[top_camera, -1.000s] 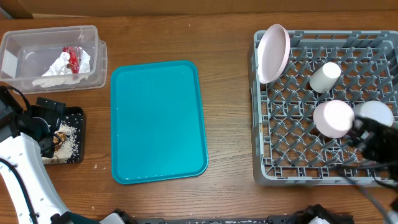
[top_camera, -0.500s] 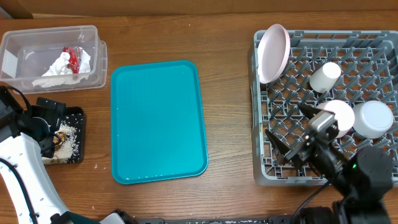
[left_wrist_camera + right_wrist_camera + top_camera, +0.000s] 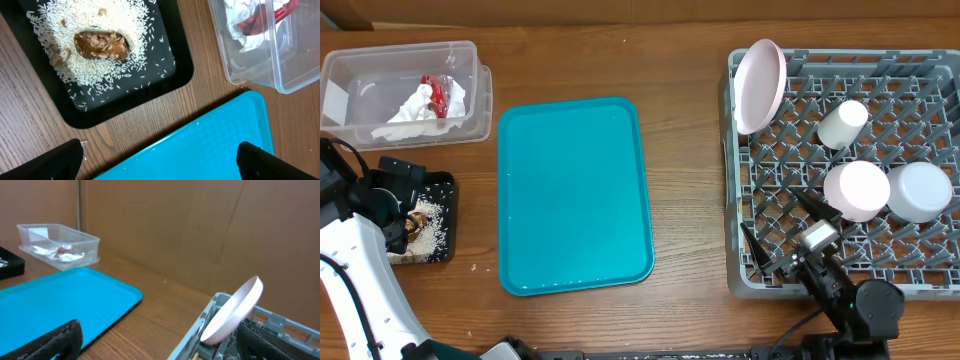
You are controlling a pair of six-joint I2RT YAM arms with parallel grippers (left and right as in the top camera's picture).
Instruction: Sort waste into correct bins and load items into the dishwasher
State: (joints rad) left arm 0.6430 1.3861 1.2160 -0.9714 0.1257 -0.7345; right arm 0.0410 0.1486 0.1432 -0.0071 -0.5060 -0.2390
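Note:
The clear tub [image 3: 350, 75] at the back left holds the crumpled white napkin [image 3: 418, 108] and the red-and-white wrapper [image 3: 439, 92]. The black tray [image 3: 442, 188] holds rice grains [image 3: 125, 20] and the brown lump [image 3: 101, 45]. The grey dish rack [image 3: 733, 200] at the right holds the plate [image 3: 760, 85] on edge, the white cup [image 3: 843, 124], the pinkish bowl [image 3: 857, 190] and the pale grey bowl [image 3: 920, 190], both upside down. My left gripper [image 3: 160, 167] is open and empty above the black tray's edge. My right gripper [image 3: 785, 235] is open and empty over the rack's front left corner.
The large flat teal tray [image 3: 575, 195] lies in the middle of the table, bare. A brown cardboard wall [image 3: 165, 225] stands behind the table. In the right wrist view the plate [image 3: 235, 310] leans in the rack's corner, close to the right finger.
My right arm has swung left across the rack's front and come down lower. The pinkish bowl shows whole again. The left arm has not moved.

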